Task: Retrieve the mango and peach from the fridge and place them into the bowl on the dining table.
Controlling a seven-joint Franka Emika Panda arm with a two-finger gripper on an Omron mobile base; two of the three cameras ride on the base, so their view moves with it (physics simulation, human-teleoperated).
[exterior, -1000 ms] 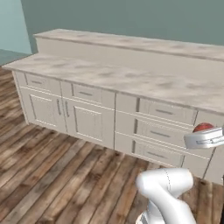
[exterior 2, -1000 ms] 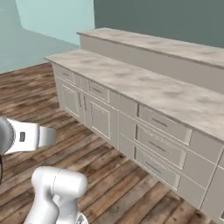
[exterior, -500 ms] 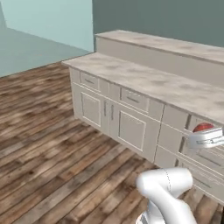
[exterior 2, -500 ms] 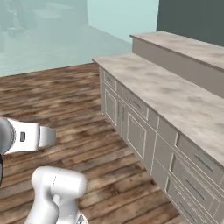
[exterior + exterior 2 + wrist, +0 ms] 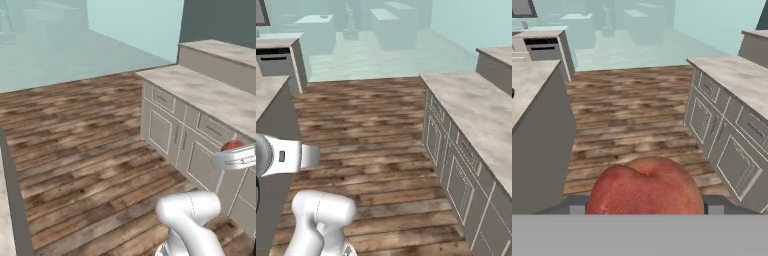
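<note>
The peach (image 5: pixel 646 186), round and pinkish-red with orange patches, sits large at the bottom of the hand view. My gripper (image 5: pixel 646 202) is shut on it, one grey finger (image 5: pixel 576 206) on each side. In the left base view the peach (image 5: pixel 232 146) shows as a small red dome on top of the white gripper (image 5: pixel 234 156), held in the air in front of the counter cabinets. On the left a pale marbled top (image 5: pixel 529 82) on a dark grey side comes into view; I cannot tell whether it is the dining table. Mango, bowl and fridge are out of view.
A white-cabinet counter (image 5: pixel 476 115) with a marbled top and a raised back ledge runs along the right. Wooden floor (image 5: pixel 366 130) stretches between it and the grey-sided top on the left (image 5: pixel 273 100). A further room with pale furniture (image 5: pixel 391 25) lies beyond.
The whole scene has swept across both base views, so the base has turned; the counter now lies on the right. The gripper still holds the peach in the same pose.
</note>
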